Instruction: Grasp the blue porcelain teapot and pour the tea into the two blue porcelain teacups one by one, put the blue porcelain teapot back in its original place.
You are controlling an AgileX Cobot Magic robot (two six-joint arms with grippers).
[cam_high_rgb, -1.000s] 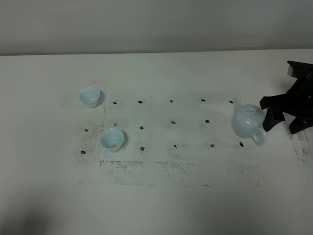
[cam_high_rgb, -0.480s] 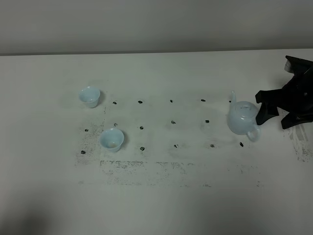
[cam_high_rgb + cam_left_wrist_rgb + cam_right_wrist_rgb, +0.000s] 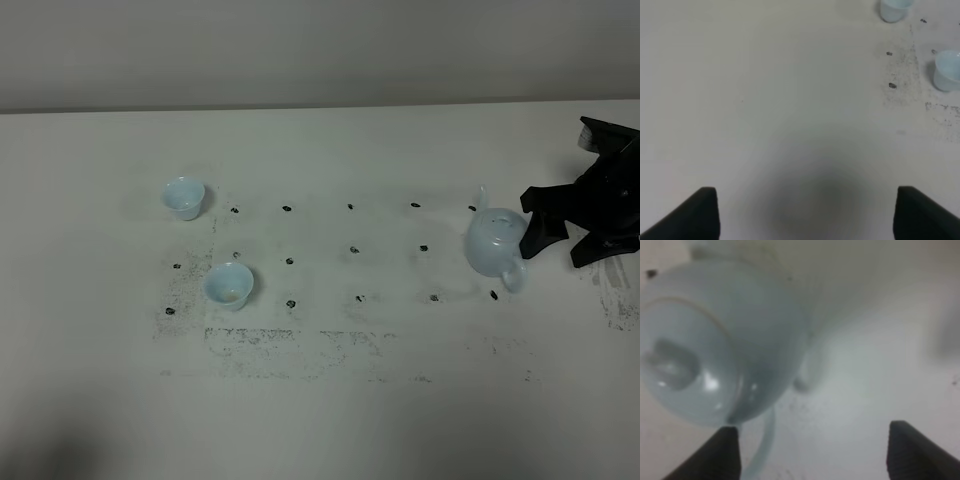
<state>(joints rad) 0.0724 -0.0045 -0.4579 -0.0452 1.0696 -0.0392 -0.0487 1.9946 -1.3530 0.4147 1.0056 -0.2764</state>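
Two teacups (image 3: 184, 197) — nearer teacup (image 3: 229, 284) holds a brownish trace; lidded teapot (image 3: 494, 243) unheld; left gripper (image 3: 805, 215), right gripper (image 3: 815, 452) both spread.

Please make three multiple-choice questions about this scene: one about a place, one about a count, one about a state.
1. Where on the table does the teapot stand?
A) at the right side
B) at the left edge
C) in the middle

2. How many teacups are on the table?
A) one
B) two
C) four

3. The right gripper is:
A) shut on the teapot's lid
B) shut on a teacup
C) open

Answers:
1. A: the high view shows it at the right, beside the right gripper.
2. B: two stand at the left.
3. C: its jaws stand wide apart in the wrist view.
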